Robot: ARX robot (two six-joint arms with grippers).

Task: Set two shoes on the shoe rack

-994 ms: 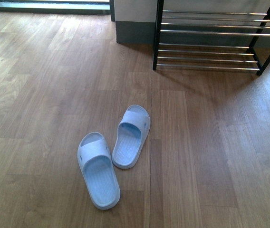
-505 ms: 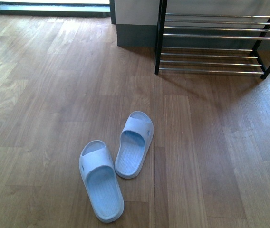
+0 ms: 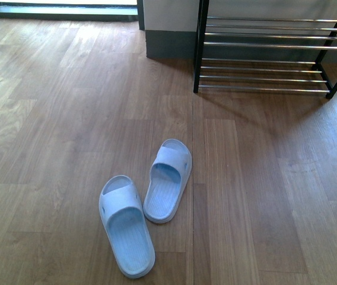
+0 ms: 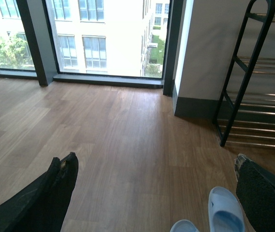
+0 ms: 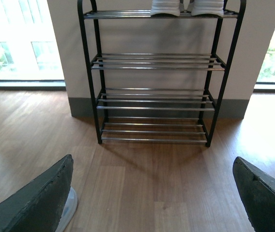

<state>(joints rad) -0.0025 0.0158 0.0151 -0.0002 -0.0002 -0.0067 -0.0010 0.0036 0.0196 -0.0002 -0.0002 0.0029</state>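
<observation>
Jaws of the left gripper (image 4: 153, 163) and the right gripper (image 5: 153, 163) are spread wide, with nothing held or touched. One pale blue slide sandal (image 3: 168, 181) and the second slide sandal (image 3: 126, 228) are seen just beside each other on the wooden floor (image 3: 50, 119), well apart from the shoe rack (image 3: 199, 47).

I see two pale blue plastic slide sandals (image 3: 126, 228) on the wood floor (image 3: 67, 119), well apart from the black-framed chrome-rod shoe rack (image 3: 263, 45).
</observation>
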